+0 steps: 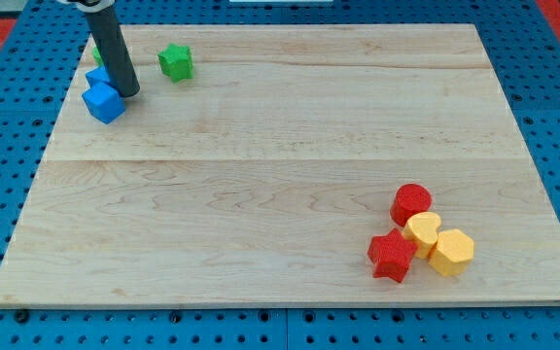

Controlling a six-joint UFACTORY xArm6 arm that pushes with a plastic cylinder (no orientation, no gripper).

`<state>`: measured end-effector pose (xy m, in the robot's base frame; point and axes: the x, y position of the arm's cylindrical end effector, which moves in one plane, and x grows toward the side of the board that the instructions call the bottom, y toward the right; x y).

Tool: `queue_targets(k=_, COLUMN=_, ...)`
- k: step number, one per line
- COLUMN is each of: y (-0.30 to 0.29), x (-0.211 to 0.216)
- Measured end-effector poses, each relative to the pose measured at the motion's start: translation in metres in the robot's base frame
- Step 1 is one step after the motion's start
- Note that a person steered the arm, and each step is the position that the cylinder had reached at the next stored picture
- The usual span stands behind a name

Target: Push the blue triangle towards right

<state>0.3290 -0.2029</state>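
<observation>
My rod comes down from the view's top left, and my tip (130, 93) rests on the wooden board (280, 175). A blue cube (103, 102) lies just left of the tip, touching or nearly touching it. A second blue block (95, 76), partly hidden by the rod, sits just above the cube; its shape cannot be made out, though it may be the blue triangle. The tip is on the right side of both blue blocks.
A green star (175, 61) lies right of the rod near the board's top edge. A sliver of another green block (96, 53) shows behind the rod. At the bottom right cluster a red cylinder (412, 203), yellow heart (422, 231), yellow hexagon (451, 251) and red star (391, 255).
</observation>
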Motion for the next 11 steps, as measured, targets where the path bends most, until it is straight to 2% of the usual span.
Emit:
queue_targets(k=1, y=0.009, x=0.056)
queue_targets(k=2, y=-0.012, x=0.091)
queue_targets(k=3, y=-0.060, x=0.074)
queue_targets(k=4, y=-0.083, x=0.018)
queue_targets(k=5, y=-0.083, x=-0.025)
queue_targets(k=6, y=-0.075, x=-0.037)
queue_targets(k=8, y=-0.033, x=0.007)
queue_targets(k=11, y=-0.012, x=0.009)
